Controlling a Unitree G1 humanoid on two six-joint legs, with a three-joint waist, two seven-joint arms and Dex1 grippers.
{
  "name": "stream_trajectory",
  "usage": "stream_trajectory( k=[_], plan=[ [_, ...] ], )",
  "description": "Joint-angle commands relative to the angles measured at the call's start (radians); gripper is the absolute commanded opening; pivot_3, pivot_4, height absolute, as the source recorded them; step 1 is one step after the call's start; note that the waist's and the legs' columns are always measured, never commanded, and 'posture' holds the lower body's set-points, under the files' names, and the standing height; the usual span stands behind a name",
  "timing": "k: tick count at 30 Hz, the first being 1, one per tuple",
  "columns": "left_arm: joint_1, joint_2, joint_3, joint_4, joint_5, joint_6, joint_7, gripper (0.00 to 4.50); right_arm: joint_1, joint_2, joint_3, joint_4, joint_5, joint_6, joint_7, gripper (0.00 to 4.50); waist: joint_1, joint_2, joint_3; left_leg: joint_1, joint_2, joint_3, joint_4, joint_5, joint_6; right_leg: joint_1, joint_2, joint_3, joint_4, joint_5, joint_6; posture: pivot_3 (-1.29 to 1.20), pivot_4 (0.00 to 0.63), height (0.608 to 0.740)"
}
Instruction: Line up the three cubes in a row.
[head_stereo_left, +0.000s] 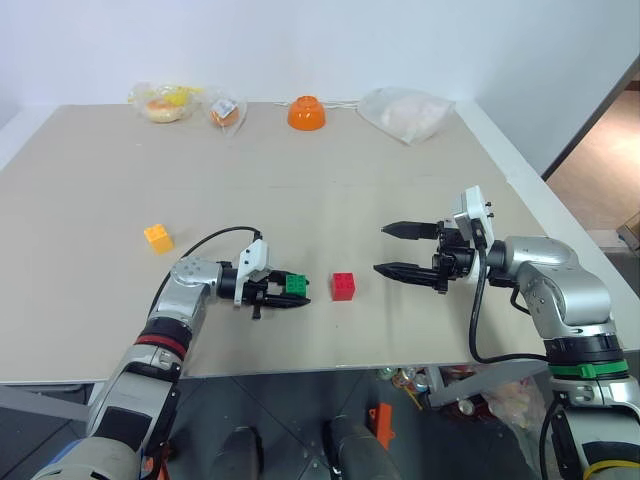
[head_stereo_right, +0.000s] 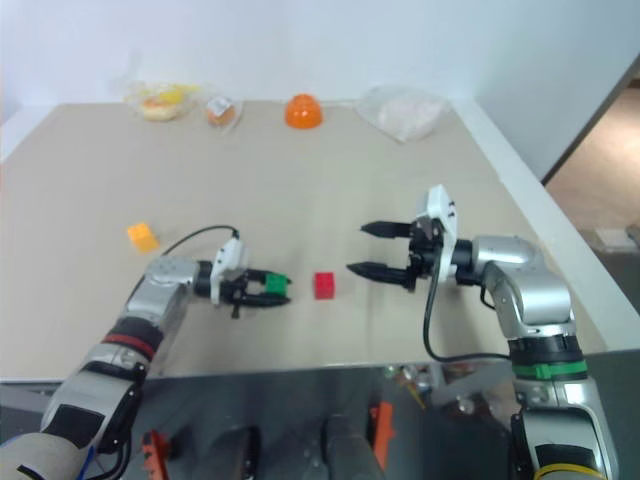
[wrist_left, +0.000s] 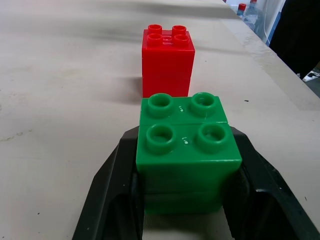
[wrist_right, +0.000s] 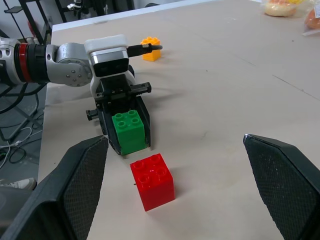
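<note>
My left gripper (head_stereo_left: 291, 290) is opening around the green cube (head_stereo_left: 296, 284), which rests on the table near the front edge. The green cube (wrist_left: 187, 142) sits squarely between the two black fingers (wrist_left: 107, 192), studs up. Just to its right stands the red cube (head_stereo_left: 343, 286), a small gap away from the green one (wrist_right: 129, 131). The yellow-orange cube (head_stereo_left: 158, 237) lies apart on the left of the table. My right gripper (head_stereo_left: 394, 249) hovers open to the right of the red cube (wrist_right: 152, 181), its fingers pointing left with nothing between them.
Along the far edge of the table (head_stereo_left: 330, 180) sit an orange bowl (head_stereo_left: 306, 113), two bags of food (head_stereo_left: 165, 102) and a clear plastic bag (head_stereo_left: 405, 112). A black cable (head_stereo_left: 215, 238) loops from my left wrist.
</note>
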Motion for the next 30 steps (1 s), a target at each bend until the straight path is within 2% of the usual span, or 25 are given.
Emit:
stream_trajectory(
  k=[1,6,11,20,26,30],
  plan=[
    [0.007,0.008,0.013,0.034,0.017,-0.020,0.038,2.43,-0.017,-0.003,-0.012,-0.024,0.008,-0.015,0.000,4.50,0.000,0.000,0.000,0.000,0.000,0.000,0.000,0.000,0.000,0.000,0.000,0.000,0.000,0.000,0.000,0.00,0.150,0.740],
    [0.016,0.017,0.023,0.025,0.005,-0.048,0.051,4.06,-0.020,-0.004,-0.014,-0.023,0.010,-0.015,0.001,4.50,0.000,0.000,0.000,0.001,0.000,0.000,0.000,0.001,0.001,0.001,0.000,0.000,0.000,0.002,0.000,0.00,0.150,0.740],
    [0.074,0.072,0.030,-0.063,-0.016,-0.011,0.021,4.06,-0.039,-0.001,-0.008,-0.009,0.006,-0.016,0.004,4.50,-0.012,0.000,0.000,0.002,0.001,0.000,0.000,0.001,0.002,0.001,0.001,0.000,0.000,0.003,-0.001,0.00,0.150,0.740],
    [0.262,0.300,0.139,-0.346,-0.116,0.140,0.018,4.06,-0.070,-0.005,0.003,0.003,0.004,-0.018,0.031,4.50,-0.024,0.001,0.000,0.004,0.003,0.000,-0.006,0.001,0.003,-0.001,0.003,0.000,0.002,0.000,-0.005,0.00,0.150,0.740],
    [0.386,0.397,0.258,-0.453,-0.119,0.163,0.157,4.06,-0.092,0.004,0.014,0.018,0.001,-0.027,0.045,4.50,-0.016,0.001,0.000,0.003,0.001,0.001,-0.005,0.001,0.003,-0.001,0.000,0.000,0.002,-0.001,-0.004,0.00,0.150,0.740],
    [0.486,0.381,0.368,-0.619,-0.189,0.298,0.327,4.06,-0.113,0.043,0.037,0.017,-0.011,-0.047,0.028,4.50,-0.013,0.001,0.000,0.003,0.002,0.001,-0.006,0.001,0.003,-0.002,0.000,0.000,0.001,-0.001,-0.004,0.00,0.150,0.740]
  ],
)
